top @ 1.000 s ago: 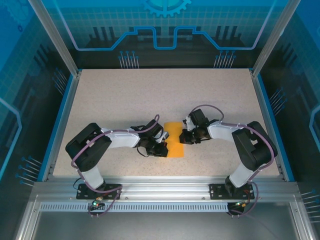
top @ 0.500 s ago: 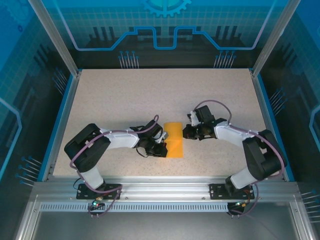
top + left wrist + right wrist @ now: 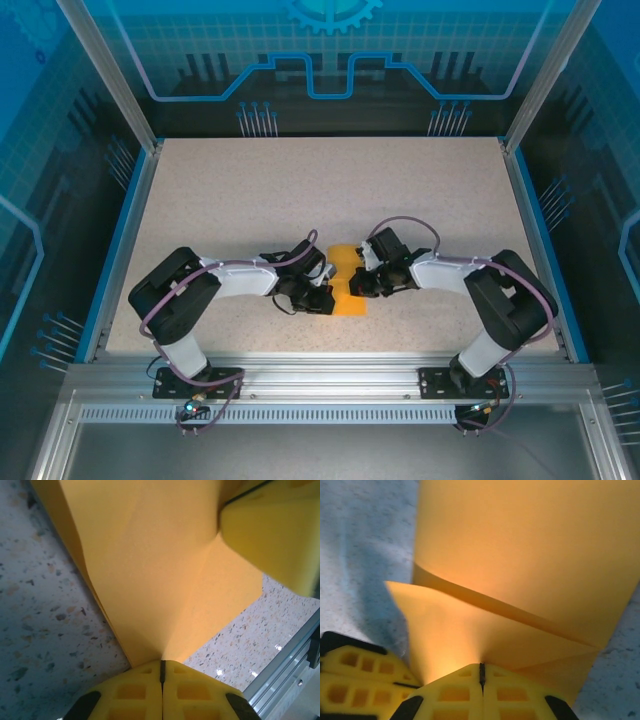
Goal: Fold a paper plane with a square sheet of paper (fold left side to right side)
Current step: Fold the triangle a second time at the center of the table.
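From the top view I found the sheet of paper (image 3: 349, 304) lying near the middle of the worktop (image 3: 300, 190), partly folded and half hidden by both wrists. The left arm (image 3: 240, 278) was stretched low and rightward from its base, so the left end effector (image 3: 320, 297) sat at the paper's left edge. The right arm (image 3: 450, 270) was bent at the elbow and reached leftward, with the right end effector (image 3: 362, 283) over the paper's right part. In the left wrist view, the left end effector (image 3: 161, 672) was closed, and a raised point of the sheet of paper (image 3: 165, 580) ran straight into the seam between its fingers. I judged it pinched there. A yellow pad at the upper right, which I took for the other arm's finger, touched the same sheet. In the right wrist view, the right end effector (image 3: 481, 672) was likewise closed on a lifted flap of the sheet of paper (image 3: 520, 555), with a soft, uncreased fold bowing above the lower layer. I judged the paper very light, limp and quick to buckle. It looked slippery on the speckled surface and easy to tear or crumple if pulled hard. I thought the sound places to hold it were its edges and corners, pinched lightly, with one side pinned down while the other was carried across.
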Action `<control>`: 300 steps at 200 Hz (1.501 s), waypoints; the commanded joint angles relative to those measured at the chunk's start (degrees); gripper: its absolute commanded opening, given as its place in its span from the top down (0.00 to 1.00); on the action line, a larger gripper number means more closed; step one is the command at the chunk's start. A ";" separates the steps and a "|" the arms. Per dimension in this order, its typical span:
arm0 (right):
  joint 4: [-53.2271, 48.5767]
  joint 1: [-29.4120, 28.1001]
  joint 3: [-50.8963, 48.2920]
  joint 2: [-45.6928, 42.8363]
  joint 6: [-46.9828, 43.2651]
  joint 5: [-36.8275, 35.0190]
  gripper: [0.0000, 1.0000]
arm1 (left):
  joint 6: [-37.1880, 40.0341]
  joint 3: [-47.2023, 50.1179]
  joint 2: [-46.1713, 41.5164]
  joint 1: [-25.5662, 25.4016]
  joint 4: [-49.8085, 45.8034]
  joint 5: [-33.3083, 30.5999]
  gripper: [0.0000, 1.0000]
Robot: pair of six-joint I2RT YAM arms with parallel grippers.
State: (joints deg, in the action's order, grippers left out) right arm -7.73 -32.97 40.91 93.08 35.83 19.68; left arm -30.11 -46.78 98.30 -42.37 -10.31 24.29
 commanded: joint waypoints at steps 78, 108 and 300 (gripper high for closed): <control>-2.95 -0.34 0.04 1.75 1.45 -1.97 1.00 | 1.05 -8.38 1.92 0.13 -4.77 3.64 0.90; -3.26 -0.33 0.47 2.24 1.34 -1.57 1.00 | 1.71 -9.55 5.46 0.12 -4.37 3.98 0.90; -7.48 2.21 2.70 3.94 -0.94 -2.29 1.00 | -0.04 1.43 -0.01 0.10 -3.71 1.15 0.89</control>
State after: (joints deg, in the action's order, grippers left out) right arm -10.98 -32.21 43.24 95.04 36.16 20.78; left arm -30.09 -47.72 100.01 -42.37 -9.37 26.39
